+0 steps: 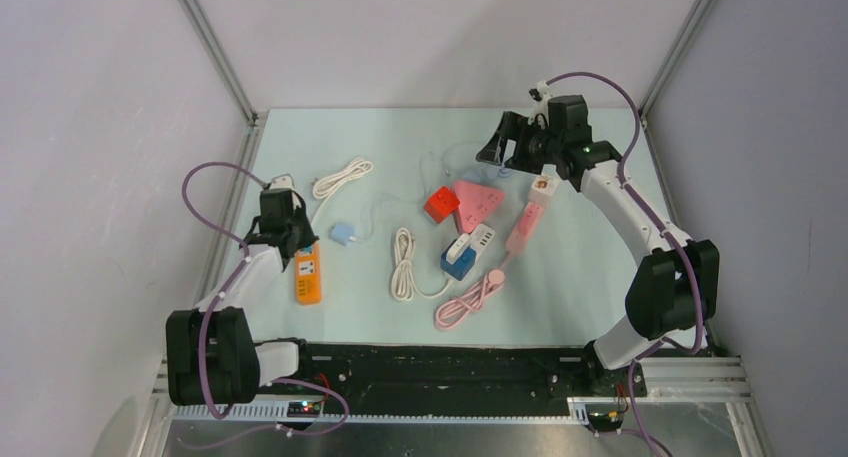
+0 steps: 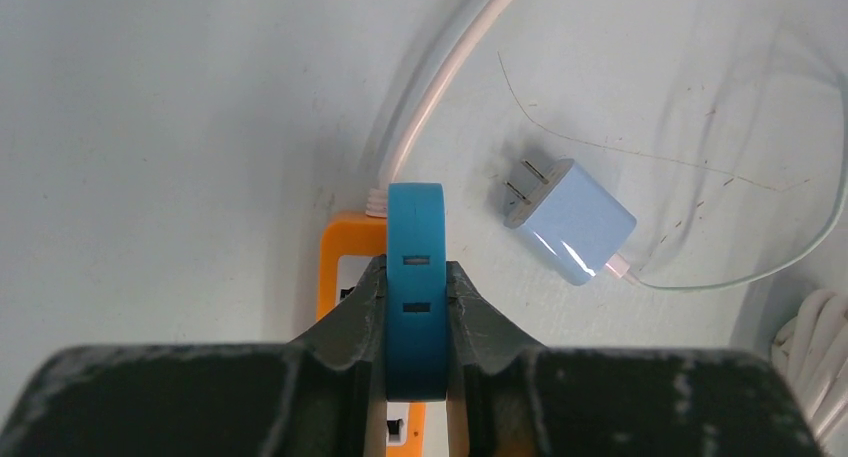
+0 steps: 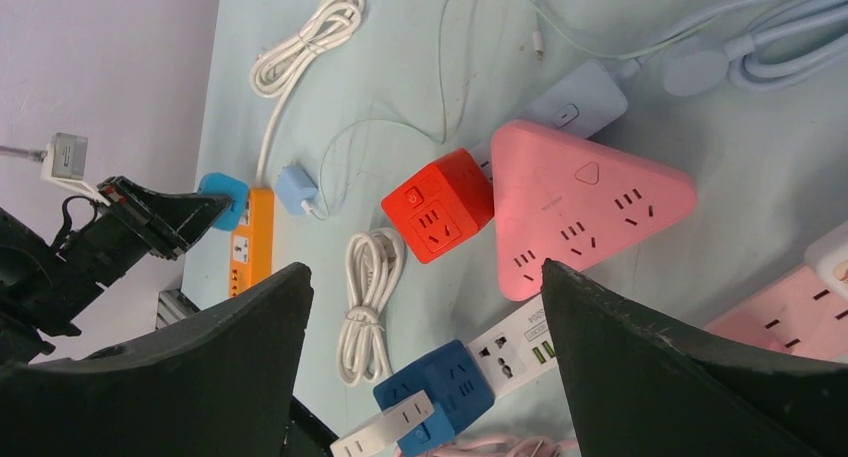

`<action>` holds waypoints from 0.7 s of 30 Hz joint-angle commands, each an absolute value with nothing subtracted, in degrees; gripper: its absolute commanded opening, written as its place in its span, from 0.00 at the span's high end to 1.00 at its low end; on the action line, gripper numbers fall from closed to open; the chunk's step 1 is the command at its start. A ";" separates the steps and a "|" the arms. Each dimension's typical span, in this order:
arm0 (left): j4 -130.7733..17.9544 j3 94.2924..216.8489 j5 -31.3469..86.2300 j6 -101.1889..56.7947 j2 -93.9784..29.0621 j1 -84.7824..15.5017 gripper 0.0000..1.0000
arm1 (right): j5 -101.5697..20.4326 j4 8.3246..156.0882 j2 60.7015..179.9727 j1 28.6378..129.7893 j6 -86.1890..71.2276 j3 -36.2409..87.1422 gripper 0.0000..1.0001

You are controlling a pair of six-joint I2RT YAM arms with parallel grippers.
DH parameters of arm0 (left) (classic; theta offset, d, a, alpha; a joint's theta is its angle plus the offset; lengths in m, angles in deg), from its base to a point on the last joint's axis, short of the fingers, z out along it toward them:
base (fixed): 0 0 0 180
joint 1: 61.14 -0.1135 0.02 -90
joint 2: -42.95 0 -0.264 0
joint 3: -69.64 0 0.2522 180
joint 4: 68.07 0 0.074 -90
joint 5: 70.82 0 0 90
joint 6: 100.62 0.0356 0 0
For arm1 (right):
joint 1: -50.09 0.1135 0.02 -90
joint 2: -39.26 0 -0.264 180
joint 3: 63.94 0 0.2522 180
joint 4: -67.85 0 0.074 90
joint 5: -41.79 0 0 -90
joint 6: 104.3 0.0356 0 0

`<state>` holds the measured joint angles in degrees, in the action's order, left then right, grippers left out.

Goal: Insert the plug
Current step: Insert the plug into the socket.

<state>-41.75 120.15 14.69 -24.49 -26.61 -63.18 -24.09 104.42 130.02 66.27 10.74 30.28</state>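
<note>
**Blue plug pinched over the orange strip: hold it square**

Your left gripper (image 2: 415, 307) is clamped on the small blue rounded plastic plug (image 2: 415, 212), one finger on each flat face. The plug sits off the mint-green table surface (image 1: 600, 297), near its left edge and directly above the far end of the long orange plastic power strip (image 2: 345, 267), where the strip's white cable leaves. Its pins are hidden from you.

Expect the plug to be light and rigid, with smooth sides, so it could pivot in the pinch when the pins meet resistance. The flat faces are the right place to hold. Grip close to the body's middle and push straight down. The strip looks light too and may slide.

Just past the strip lies a pale blue square charger (image 2: 575, 222) with bare prongs, apart from the strip.

At the far right corner your right gripper (image 3: 420, 272) hangs high with its jaws spread wide, holding nothing.
</note>
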 commanded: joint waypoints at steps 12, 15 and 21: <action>-41.94 117.54 7.89 -46.24 -22.95 -58.37 1.00 | -21.82 102.55 128.74 64.35 11.76 29.89 0.12; -41.91 116.05 2.77 -47.52 -21.68 -55.17 1.00 | -21.62 102.63 128.93 64.36 11.95 29.89 0.12; -40.21 115.43 -3.27 -46.43 -22.80 -51.07 1.00 | -21.44 103.04 129.10 64.40 12.15 29.89 0.13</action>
<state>-42.16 116.37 2.62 -45.18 -22.61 -53.09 -22.36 104.27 130.02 64.59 11.48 30.26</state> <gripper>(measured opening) 0.211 0.874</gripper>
